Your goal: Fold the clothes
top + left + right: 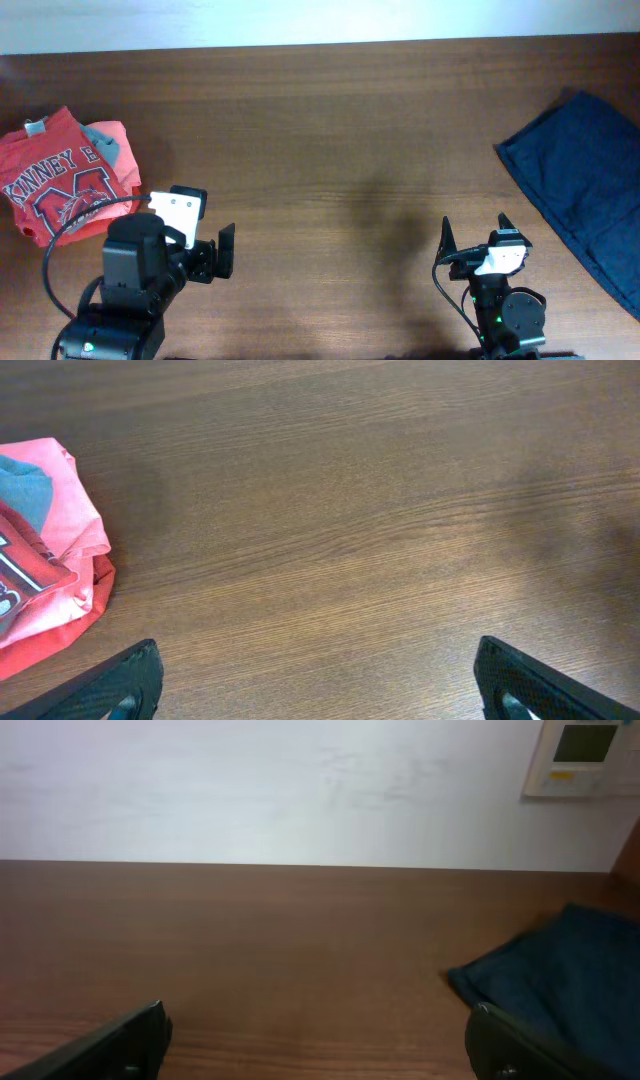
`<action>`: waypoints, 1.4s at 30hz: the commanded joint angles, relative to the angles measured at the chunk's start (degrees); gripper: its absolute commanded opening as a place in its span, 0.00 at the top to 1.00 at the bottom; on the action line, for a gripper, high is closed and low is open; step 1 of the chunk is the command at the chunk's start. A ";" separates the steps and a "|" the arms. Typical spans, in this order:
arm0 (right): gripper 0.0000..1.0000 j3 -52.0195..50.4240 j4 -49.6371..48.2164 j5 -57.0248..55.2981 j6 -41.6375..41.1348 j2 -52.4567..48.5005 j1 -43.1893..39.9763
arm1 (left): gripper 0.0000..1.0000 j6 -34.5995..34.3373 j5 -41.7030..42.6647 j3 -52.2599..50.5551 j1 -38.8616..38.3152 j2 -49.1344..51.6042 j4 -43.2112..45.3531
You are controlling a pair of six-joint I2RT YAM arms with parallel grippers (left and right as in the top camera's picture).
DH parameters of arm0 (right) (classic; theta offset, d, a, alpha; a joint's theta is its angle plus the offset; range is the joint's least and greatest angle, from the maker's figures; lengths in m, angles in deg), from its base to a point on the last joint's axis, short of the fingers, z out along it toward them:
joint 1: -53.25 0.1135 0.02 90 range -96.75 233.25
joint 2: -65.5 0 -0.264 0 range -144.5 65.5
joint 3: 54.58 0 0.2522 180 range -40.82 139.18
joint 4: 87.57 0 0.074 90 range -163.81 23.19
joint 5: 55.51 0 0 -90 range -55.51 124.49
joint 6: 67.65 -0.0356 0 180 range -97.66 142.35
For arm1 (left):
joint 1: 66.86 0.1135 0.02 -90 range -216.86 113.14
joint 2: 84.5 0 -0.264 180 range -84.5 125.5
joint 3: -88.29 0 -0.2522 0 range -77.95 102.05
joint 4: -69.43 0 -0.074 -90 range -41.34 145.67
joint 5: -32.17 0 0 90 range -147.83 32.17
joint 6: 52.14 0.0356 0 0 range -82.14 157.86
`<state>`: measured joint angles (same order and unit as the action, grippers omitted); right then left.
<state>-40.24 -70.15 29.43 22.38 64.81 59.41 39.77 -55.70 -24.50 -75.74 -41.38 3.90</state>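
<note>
- Two grippers, both empty. The left gripper (318, 690) has its jaws spread wide over bare counter (350, 510) with nothing between them. The right gripper (476, 232) is just as wide open at the near edge, aimed across the wood at the back wall (300, 790).
- The KINNEY T-shirt (62, 180) is at the far-left edge of the counter, print side up, lettering and M logo readable. It sits as a compact, slightly rumpled packet, not spread flat.
- A grey cloth (108, 150) and a coral garment (113, 131) poke out at its far-right corner, touching it. I can't tell which layer is on top.
- The shirt is left of and beyond the left gripper, not touching it. In the left wrist view only its edge shows, at the left margin.
- A navy cloth (585, 170) lies at the far-right edge, well away from the shirt and nearer the right arm.
- Step, my read: between grasps, with neither arm engaged. The shirt looks either folded and set aside or bunched and waiting; its outline is too lumpy to call it clean.
- Next move, if it needs work:
  - The left arm swings left and forward and pinches only the shirt's near edge.
  - It drags the shirt to the open centre, where the right arm can reach the opposite edge.
- Watch for snagging the grey or coral layers along with it.
</note>
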 commanded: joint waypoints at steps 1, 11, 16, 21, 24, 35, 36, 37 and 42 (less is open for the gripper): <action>0.01 -0.26 0.63 0.50 -0.09 0.44 0.20 | 0.01 -0.37 -0.33 -0.17 0.15 -0.11 0.15; 0.01 -0.26 0.63 0.50 -0.07 0.44 0.20 | 0.01 -0.39 -3.80 -2.99 2.14 -5.31 -0.92; 0.01 -0.26 0.63 0.50 -0.07 0.44 0.20 | 0.01 -0.39 -2.58 -13.27 5.84 -17.66 0.15; 0.01 -0.26 0.63 0.50 -0.09 0.44 0.20 | 0.01 -0.39 -3.48 -22.53 5.97 -26.82 5.51; 0.01 -0.26 0.63 0.50 -0.09 0.44 0.20 | 0.01 -0.39 -3.63 -28.26 5.97 -31.23 12.22; 0.01 -0.26 0.63 0.50 -0.07 0.44 0.22 | 0.01 -0.35 -3.67 -50.62 7.67 -42.84 45.22; 0.01 -0.26 0.63 0.50 -0.09 0.44 0.20 | 0.01 0.07 -3.63 -51.98 7.65 -42.84 47.36; 0.01 -0.26 0.63 0.50 -0.09 0.44 0.22 | 0.01 0.04 -2.89 -53.16 7.56 -42.84 48.26; 0.01 -0.26 0.63 0.50 -0.09 0.44 0.22 | 0.01 0.11 -2.97 -52.96 7.54 -42.84 47.06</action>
<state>-40.24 -70.06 29.63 22.38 64.81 59.41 39.77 -58.74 -77.00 -68.38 -83.70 50.85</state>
